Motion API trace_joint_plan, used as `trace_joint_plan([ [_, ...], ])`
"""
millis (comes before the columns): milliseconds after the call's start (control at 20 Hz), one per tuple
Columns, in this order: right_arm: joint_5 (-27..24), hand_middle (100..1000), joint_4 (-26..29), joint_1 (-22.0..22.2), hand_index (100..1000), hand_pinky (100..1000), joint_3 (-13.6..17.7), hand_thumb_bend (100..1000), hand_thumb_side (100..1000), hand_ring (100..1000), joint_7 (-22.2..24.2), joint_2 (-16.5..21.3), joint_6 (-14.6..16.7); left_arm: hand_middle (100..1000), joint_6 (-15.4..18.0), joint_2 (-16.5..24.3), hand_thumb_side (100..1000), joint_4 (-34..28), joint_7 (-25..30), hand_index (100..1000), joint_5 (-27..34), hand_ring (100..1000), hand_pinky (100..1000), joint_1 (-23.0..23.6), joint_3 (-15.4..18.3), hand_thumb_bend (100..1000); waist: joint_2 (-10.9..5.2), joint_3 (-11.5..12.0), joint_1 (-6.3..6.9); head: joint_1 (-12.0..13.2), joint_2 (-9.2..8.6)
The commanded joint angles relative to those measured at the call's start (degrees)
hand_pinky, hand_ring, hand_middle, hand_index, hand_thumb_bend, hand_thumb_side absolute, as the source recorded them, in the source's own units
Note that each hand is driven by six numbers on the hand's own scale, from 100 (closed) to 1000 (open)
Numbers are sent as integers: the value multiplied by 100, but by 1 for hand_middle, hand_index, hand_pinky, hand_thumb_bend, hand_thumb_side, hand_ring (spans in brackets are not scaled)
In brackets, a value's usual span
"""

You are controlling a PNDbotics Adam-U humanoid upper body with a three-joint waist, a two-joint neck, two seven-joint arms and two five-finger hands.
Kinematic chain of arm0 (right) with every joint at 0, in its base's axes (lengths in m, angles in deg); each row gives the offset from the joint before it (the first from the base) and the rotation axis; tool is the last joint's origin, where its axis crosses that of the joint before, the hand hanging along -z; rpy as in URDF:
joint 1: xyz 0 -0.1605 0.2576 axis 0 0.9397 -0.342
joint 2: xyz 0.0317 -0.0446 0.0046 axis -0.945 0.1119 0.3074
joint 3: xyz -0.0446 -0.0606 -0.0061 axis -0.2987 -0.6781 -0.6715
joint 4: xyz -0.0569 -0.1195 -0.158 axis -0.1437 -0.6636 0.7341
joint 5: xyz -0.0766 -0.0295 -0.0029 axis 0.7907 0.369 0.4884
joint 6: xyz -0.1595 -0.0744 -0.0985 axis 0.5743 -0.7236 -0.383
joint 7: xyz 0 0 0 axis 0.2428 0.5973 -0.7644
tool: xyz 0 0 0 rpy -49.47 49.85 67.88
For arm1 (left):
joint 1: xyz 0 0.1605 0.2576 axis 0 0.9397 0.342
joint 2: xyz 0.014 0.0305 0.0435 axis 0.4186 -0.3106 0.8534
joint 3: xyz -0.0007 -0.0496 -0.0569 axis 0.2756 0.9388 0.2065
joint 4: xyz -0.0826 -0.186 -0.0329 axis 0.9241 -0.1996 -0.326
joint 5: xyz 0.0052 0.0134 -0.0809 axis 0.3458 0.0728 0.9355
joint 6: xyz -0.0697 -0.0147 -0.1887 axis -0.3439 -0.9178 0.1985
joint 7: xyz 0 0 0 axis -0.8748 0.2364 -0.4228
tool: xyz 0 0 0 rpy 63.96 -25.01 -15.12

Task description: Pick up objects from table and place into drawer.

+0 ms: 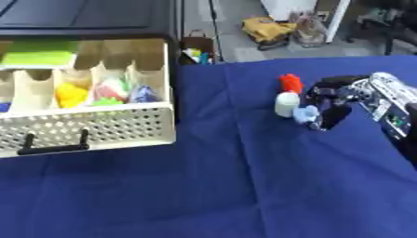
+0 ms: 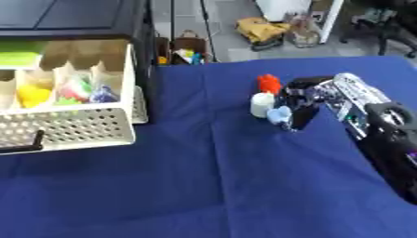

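The drawer (image 1: 97,125) stands pulled open at the left of the frame, its compartments already holding bright items, ready for more. At the right, the right hand (image 1: 335,100) reaches in from the side, fingers curled beside a small toy (image 1: 287,96) on the blue tabletop (image 1: 244,186); whether it grips it, I cannot tell. The toy is white, with a separate red item behind it and a separate pale blue one beside it.

Worktop cloth (image 1: 244,186) showing deep blue; drawer (image 1: 97,125) showing cream, perforated front, black handle (image 1: 53,146); toy (image 1: 286,100) showing white; item behind it showing red; right hand (image 1: 338,100) showing black with silver.
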Motion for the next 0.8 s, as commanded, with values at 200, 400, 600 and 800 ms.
trace_joint_plan([
  [200, -200, 542, 413, -8, 634, 632, 118, 314, 361, 745, 8, 438, -106, 534, -1, 163, 961, -75, 10, 739, 25, 448, 299, -33, 29, 207, -165, -46, -12, 34, -37],
  [400, -404, 535, 756, 78, 630, 633, 178, 315, 373, 741, -14, 635, -192, 534, 5, 184, 961, -75, 4, 740, 31, 449, 300, -19, 35, 207, -193, -73, -12, 49, -29],
  [600, -620, 523, 1161, 117, 623, 634, 235, 312, 390, 735, -29, 821, -317, 534, 6, 205, 961, -75, 1, 740, 40, 449, 302, -3, 37, 207, -227, -97, -18, 53, -26],
  [800, -778, 514, 1581, 31, 619, 637, 256, 311, 410, 732, -38, 946, -406, 534, 6, 227, 962, -75, 2, 740, 48, 449, 302, 14, 35, 208, -263, -109, -36, 48, -3],
])
